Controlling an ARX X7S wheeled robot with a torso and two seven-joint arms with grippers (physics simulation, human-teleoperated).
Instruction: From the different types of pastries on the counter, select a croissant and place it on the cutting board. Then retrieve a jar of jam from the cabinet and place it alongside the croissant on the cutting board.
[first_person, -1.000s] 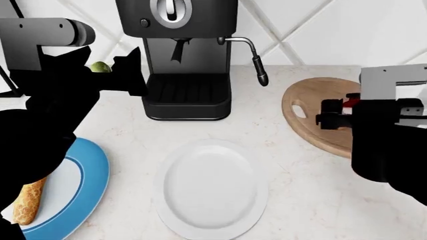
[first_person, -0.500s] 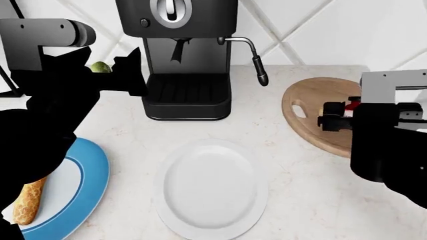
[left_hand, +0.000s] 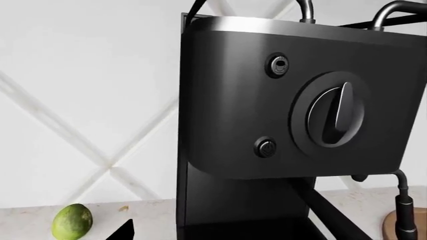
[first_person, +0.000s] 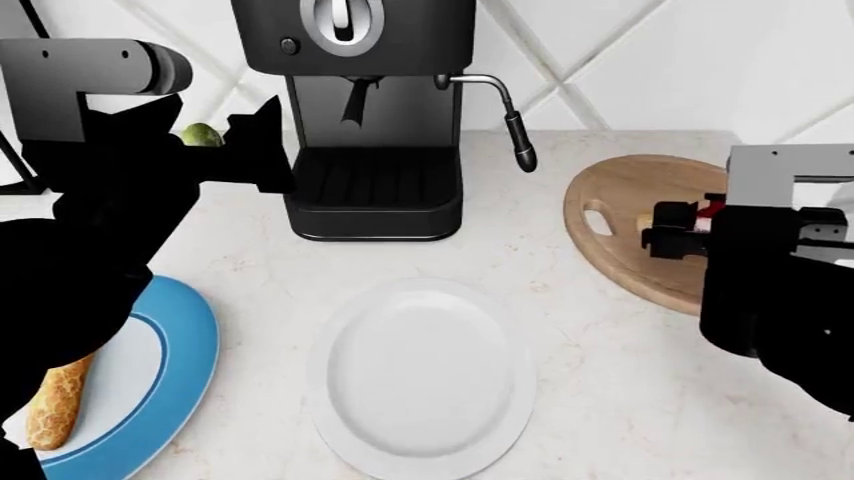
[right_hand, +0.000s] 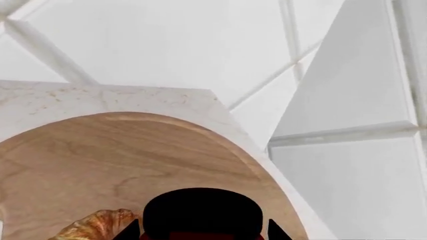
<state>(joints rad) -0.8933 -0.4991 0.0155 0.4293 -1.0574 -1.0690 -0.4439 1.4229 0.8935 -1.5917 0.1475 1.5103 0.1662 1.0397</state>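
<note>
The round wooden cutting board (first_person: 621, 195) lies on the white counter (first_person: 267, 270) at the right. My right gripper (first_person: 667, 232) hovers over it, shut on the jar of jam (first_person: 707, 207), of which only a red bit shows past the arm. In the right wrist view the jar's black lid (right_hand: 203, 210) sits between both fingertips (right_hand: 130, 232) just above the board (right_hand: 133, 150), with the golden croissant (right_hand: 100, 227) lying on the board right beside it. My left gripper (first_person: 214, 128) stands open at the far left, near the wall, holding nothing.
A black coffee machine (first_person: 374, 120) with a steam wand (first_person: 518, 130) stands at the back centre. A white oval plate (first_person: 420, 375) lies in front of it. A blue plate (first_person: 174, 370) at the left holds the speckled loaf (first_person: 54, 410). A lime (first_person: 202, 134) lies by the left gripper.
My right gripper has shifted slightly to the right and towards me over the cutting board, the jar still in it. The left arm has not moved.
</note>
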